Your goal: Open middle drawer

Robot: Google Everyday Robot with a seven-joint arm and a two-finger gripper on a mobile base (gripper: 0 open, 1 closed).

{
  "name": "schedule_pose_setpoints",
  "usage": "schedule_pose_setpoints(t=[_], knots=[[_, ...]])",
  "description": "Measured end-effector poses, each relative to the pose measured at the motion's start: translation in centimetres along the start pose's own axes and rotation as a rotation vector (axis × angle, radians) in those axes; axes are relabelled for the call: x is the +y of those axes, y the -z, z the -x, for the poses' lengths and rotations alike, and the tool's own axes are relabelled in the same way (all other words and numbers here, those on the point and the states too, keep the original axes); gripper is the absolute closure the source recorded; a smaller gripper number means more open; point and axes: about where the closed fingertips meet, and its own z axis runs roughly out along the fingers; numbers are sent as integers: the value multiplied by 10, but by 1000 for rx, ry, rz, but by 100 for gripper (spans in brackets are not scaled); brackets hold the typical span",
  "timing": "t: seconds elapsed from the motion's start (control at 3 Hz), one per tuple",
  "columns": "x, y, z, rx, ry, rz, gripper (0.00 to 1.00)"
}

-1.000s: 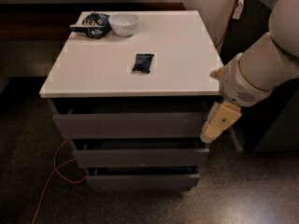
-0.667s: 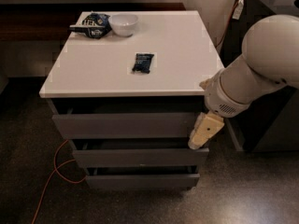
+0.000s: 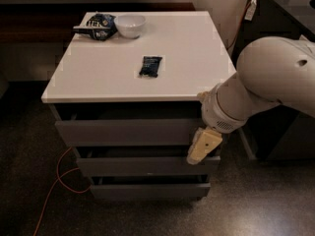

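Observation:
The middle drawer [image 3: 138,166] is the central grey front of three under the white cabinet top [image 3: 113,82]. It sits about flush with the other fronts, with a dark gap above it. My gripper [image 3: 195,156] is cream-coloured and hangs from the big white arm [image 3: 256,87]. It is at the right end of the cabinet front, its tip at the top edge of the middle drawer. The taller top drawer [image 3: 123,132] is above it and the lowest drawer [image 3: 147,191] below.
On the cabinet top lie a white bowl [image 3: 130,25], a dark snack bag [image 3: 97,27] and a small dark packet [image 3: 150,66]. An orange cable [image 3: 56,181] runs on the floor at the left. Dark furniture [image 3: 285,14] stands at the right.
My arm has swung left and down across the cabinet's right side. The gripper has gone from beside the top drawer to the right end of the middle drawer's top edge.

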Motion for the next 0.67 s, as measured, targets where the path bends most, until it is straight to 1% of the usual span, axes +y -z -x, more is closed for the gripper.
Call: schedule_pose_setpoints(t=[0.33, 0.67], knots=[[2, -5, 1, 0, 16, 1, 0], [6, -17, 3, 7, 46, 7, 0]])
